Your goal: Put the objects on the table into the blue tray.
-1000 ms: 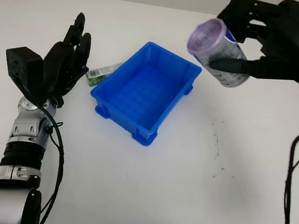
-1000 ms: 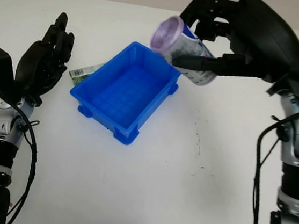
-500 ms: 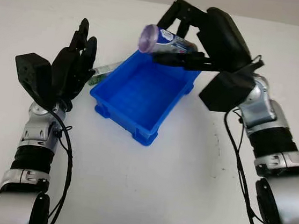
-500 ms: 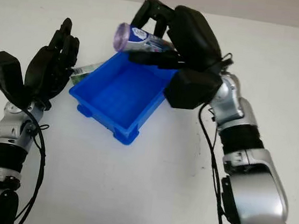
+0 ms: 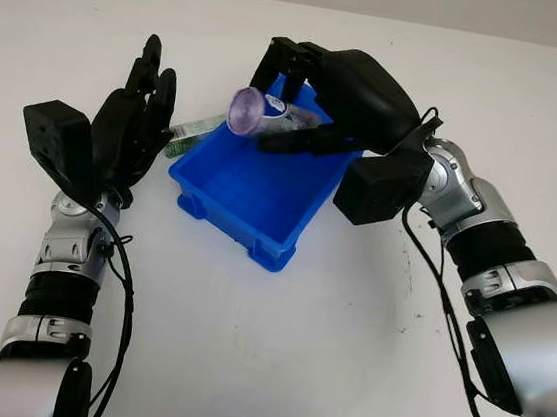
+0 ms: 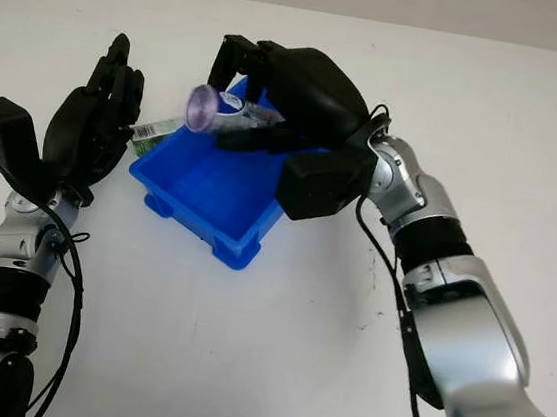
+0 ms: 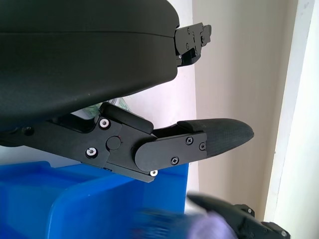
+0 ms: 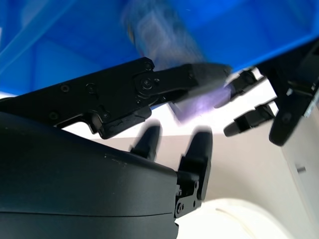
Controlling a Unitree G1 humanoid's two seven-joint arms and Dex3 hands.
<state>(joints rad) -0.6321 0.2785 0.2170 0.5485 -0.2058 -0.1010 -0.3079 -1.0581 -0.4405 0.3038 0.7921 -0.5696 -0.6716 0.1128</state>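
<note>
The right hand (image 5: 316,102) grips a purple-capped bottle (image 5: 259,116) tipped on its side over the blue tray (image 5: 251,180), seemingly for release, while the open left hand (image 5: 131,131) waits beside a green packet (image 5: 191,133) on the table (image 5: 292,351).

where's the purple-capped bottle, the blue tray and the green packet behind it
purple-capped bottle (image 5: 246,111), left eye view, on its round purple cap, held in the right hand (image 5: 342,90) over the tray.
blue tray (image 5: 275,253), left eye view, on its near corner wall.
green packet (image 5: 190,134), left eye view, on its visible end beside the tray.
</note>
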